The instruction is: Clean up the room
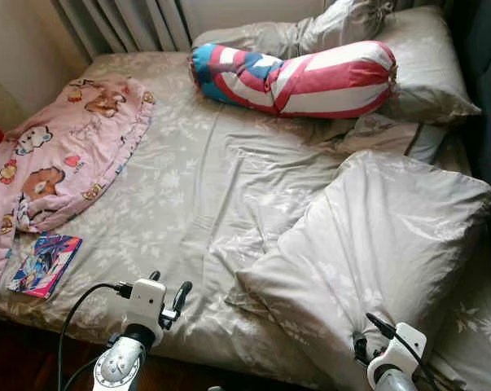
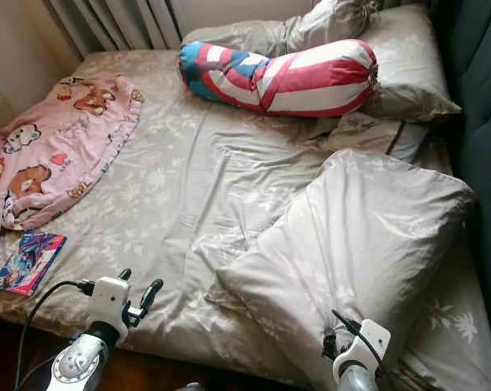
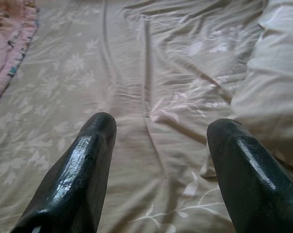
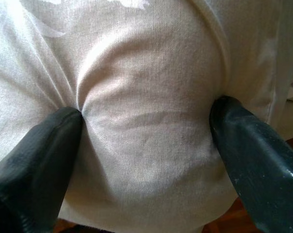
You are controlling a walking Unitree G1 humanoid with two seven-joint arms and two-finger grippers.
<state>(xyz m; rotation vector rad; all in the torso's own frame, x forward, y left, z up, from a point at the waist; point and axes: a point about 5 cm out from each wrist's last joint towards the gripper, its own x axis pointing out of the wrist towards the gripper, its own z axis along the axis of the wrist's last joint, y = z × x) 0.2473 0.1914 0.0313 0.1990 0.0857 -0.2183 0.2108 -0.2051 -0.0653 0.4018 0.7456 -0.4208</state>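
On the bed (image 1: 188, 187) I count one striped bolster (image 1: 298, 77) at 12 o'clock, one pink blanket (image 1: 58, 155) at 9 o'clock, cut off by the frame edge, and one comic book (image 1: 43, 265) below it. The right gripper (image 4: 146, 121), jaws spread, presses into the big pillow (image 1: 383, 244) at 4 o'clock; the left gripper (image 3: 158, 145) is open over the sheet

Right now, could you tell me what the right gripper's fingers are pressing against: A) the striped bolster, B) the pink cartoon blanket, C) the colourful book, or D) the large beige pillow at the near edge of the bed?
D: the right gripper has its open fingers pushed into the fabric of the large beige pillow, denting it between them.
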